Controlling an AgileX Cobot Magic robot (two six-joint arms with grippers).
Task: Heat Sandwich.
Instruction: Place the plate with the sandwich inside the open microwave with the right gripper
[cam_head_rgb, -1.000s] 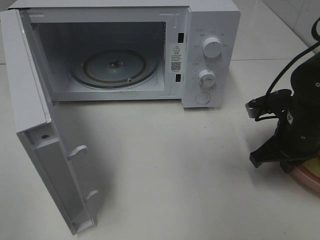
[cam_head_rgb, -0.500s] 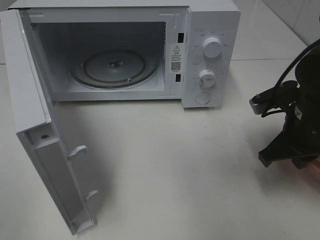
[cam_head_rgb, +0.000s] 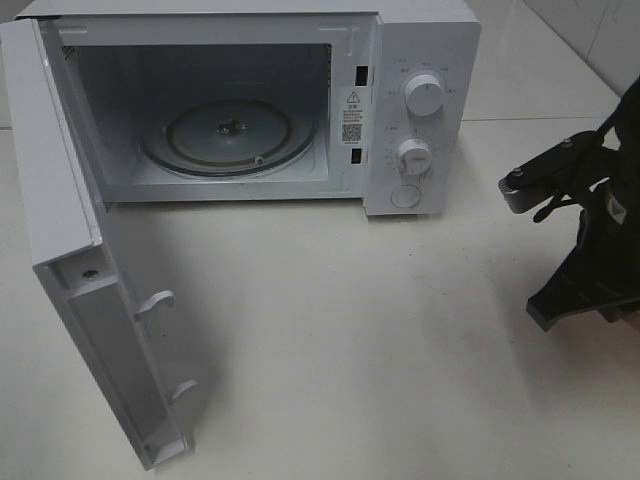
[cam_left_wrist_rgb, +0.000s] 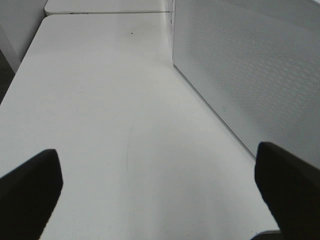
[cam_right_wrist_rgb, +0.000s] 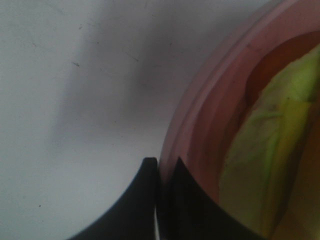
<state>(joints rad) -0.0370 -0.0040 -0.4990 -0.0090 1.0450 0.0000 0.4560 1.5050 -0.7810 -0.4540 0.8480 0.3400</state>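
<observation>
In the right wrist view the sandwich (cam_right_wrist_rgb: 270, 165) shows as yellow-green filling lying on a round pink plate (cam_right_wrist_rgb: 200, 125). My right gripper (cam_right_wrist_rgb: 159, 200) is shut, its black fingers pinched together at the plate's rim. From the high camera only the right arm (cam_head_rgb: 590, 260) shows, at the right edge of the table; plate and sandwich are out of that view but for a sliver of the plate. My left gripper (cam_left_wrist_rgb: 160, 185) hangs open over bare table with nothing between its fingers.
A white microwave (cam_head_rgb: 420, 100) stands at the back with its door (cam_head_rgb: 90, 300) swung wide open toward the front left. Its glass turntable (cam_head_rgb: 228, 135) holds nothing. The white perforated panel (cam_left_wrist_rgb: 250, 75) rises close beside the left gripper.
The right arm has moved to the right and risen a little. The pink plate, seen under it at the lower right before, has almost gone out of the high view.
</observation>
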